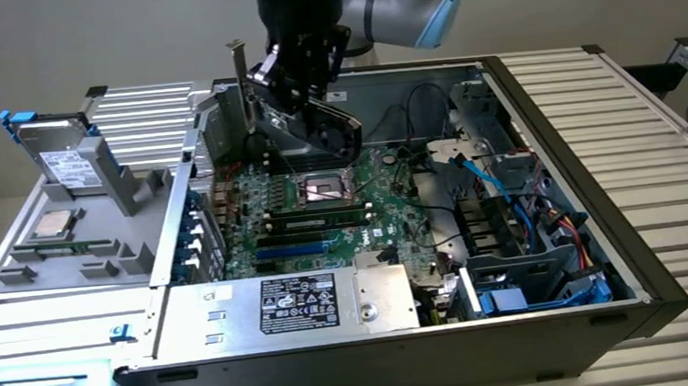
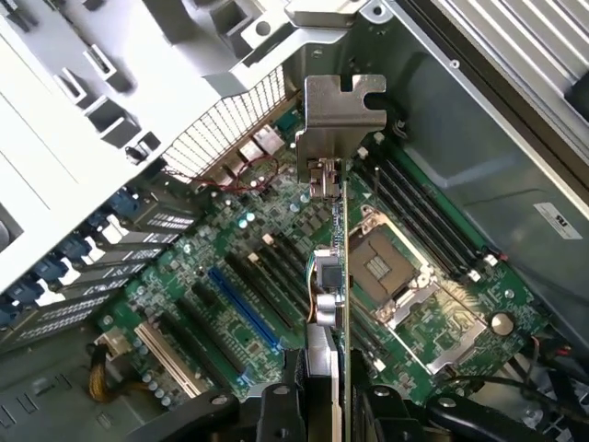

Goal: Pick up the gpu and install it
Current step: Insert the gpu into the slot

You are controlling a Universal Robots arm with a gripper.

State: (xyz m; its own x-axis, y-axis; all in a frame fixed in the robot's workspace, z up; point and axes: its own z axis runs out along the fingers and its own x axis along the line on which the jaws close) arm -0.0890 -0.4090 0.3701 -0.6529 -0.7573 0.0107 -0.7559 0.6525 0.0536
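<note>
The gpu (image 1: pixel 329 128) is gripped edge-on between the closed fingers of the gripper (image 1: pixel 300 91) and held above the green motherboard (image 1: pixel 390 222) inside the open computer case (image 1: pixel 620 259), its silver bracket (image 2: pixel 342 110) turned away from the gripper.

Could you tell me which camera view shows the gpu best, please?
The exterior view: the gpu, held by the gripper over the motherboard, shows its black fan face and bracket. The wrist view sees it edge-on, silver bracket at its far end.
</note>
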